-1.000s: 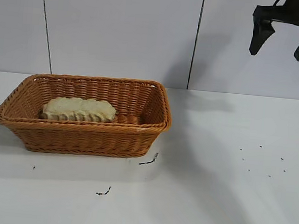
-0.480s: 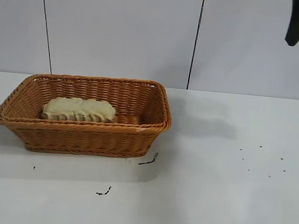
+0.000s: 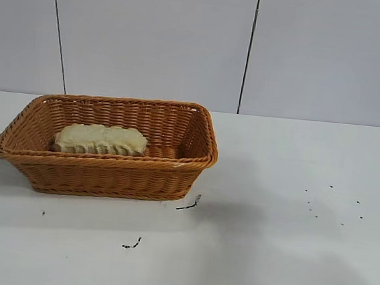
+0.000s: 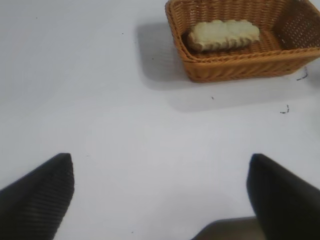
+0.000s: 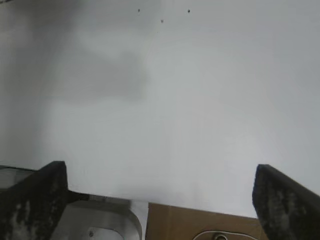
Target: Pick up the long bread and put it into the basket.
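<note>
The long bread [image 3: 99,139] lies inside the orange-brown wicker basket [image 3: 113,175] at the left of the table, ridged side up. It also shows in the left wrist view [image 4: 223,35], within the basket [image 4: 240,67]. My left gripper [image 4: 160,172] is open and empty, far from the basket over bare table. My right gripper [image 5: 160,177] is open and empty, over the table's edge. Neither gripper shows in the exterior view.
Small dark specks lie on the white table [image 3: 286,259] in front of the basket and at the right. The right wrist view shows a metal base [image 5: 95,222] and a brown surface [image 5: 200,222] past the table's edge.
The right gripper rose out of the exterior view's upper right corner. Basket and bread stayed still.
</note>
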Available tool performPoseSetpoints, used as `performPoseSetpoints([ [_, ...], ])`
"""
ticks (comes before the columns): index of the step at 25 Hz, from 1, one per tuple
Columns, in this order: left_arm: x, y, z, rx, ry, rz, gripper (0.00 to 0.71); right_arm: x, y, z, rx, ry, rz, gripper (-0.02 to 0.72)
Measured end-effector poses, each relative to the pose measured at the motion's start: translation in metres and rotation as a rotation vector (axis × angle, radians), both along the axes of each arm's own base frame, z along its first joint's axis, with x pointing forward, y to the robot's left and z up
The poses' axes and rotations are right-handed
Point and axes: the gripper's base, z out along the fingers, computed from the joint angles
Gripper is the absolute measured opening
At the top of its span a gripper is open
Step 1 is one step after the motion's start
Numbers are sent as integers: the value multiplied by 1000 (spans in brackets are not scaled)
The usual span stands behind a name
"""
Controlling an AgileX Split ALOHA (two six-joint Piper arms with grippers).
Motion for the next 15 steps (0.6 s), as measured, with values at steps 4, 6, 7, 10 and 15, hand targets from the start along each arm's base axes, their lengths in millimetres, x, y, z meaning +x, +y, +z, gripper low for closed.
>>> performPoseSetpoints([
  [4, 0, 0, 0, 0, 0, 0, 692, -29, 0, 1, 1, -184, -4, 690],
  [6, 0, 0, 0, 0, 0, 0, 692, -41, 0, 4, 1, -266, -5, 690],
  [7, 0, 0, 0, 0, 0, 0, 692, -47, 0, 6, 1, -308, -5, 690],
  [10, 0, 0, 0, 0, 0, 0, 692, -63, 0, 8, 4, -412, -8, 690],
  [15, 0, 0, 0, 0, 0, 0, 692, -81, -1, 8, 4, -524, -8, 690],
])
